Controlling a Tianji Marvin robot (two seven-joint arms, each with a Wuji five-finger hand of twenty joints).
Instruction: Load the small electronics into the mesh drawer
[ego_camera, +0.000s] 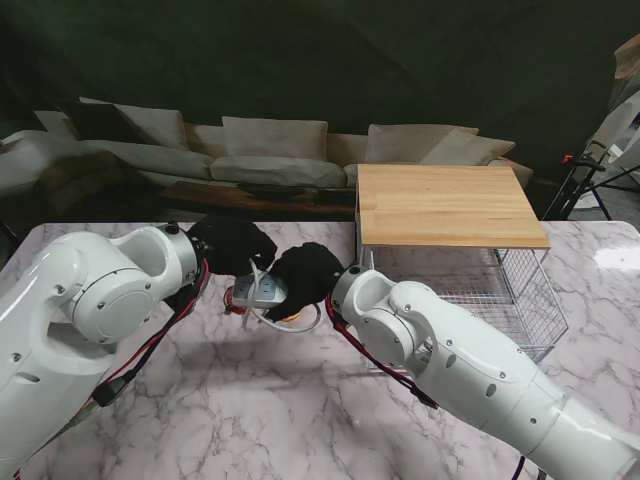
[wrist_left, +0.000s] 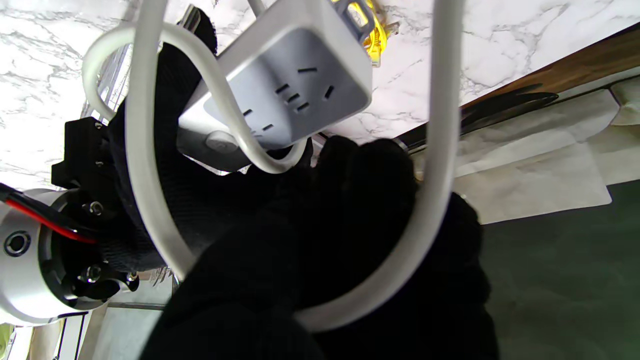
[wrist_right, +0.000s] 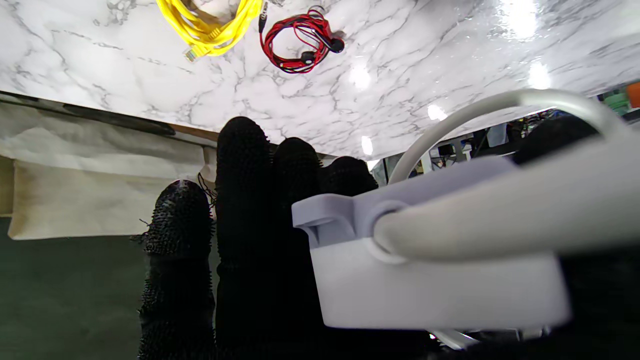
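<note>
Power strip (ego_camera: 260, 291) up off the worktop (ego_camera: 250, 400) – right hand on it

Right hand (ego_camera: 303, 278) clasping one end, left hand (ego_camera: 232, 244) at the cord, long axis left-right – mesh drawer (ego_camera: 505, 290) off to the right, nearer the right arm.

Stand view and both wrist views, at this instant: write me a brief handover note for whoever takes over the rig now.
Left hand: black-gloved, at the white power strip; whether it grips is unclear.
Right hand: black-gloved, closed on the strip, held up off the marble table, its thick white cord looping loose.
Wire mesh drawer: pulled out under the wooden top, to the right; nothing visible inside.
Coiled yellow cable and red earphones lie on the table.
Done: strip lifted.
Left: move the strip into the drawer, then cable and earphones.
</note>
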